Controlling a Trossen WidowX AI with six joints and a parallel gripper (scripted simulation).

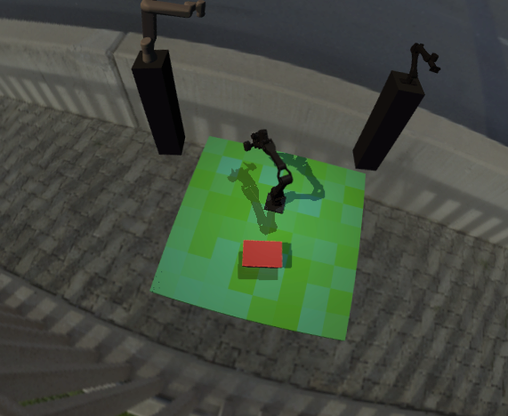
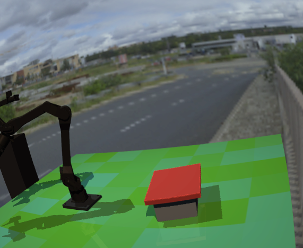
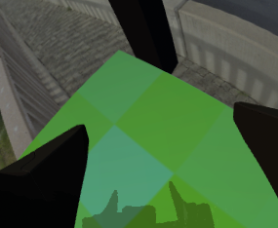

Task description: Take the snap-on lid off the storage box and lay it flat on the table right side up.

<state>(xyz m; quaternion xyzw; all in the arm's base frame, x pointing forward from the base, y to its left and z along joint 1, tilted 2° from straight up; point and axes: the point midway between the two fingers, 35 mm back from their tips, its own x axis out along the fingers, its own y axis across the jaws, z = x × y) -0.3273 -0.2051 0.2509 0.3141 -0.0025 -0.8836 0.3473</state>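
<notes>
The red lid (image 1: 262,253) (image 2: 175,184) covers the top of the storage box and overhangs its sides. The box (image 2: 176,210) is grey-brown below a dark band under the lid in the exterior view; the lid hides it in the top view. It stands on the green checkered table (image 1: 186,268) (image 2: 266,219) (image 3: 133,97). My gripper (image 3: 162,121) is open, with its two dark fingers wide apart and nothing between them. It is raised above the table's far side from the box, well away from the lid. Neither lid nor box shows in the wrist view.
My arm's base (image 1: 275,204) (image 2: 81,202) stands on the table between the gripper's side and the box. Two dark pillars (image 1: 158,107) (image 1: 388,121), each bearing another arm, stand beyond the table's far edge.
</notes>
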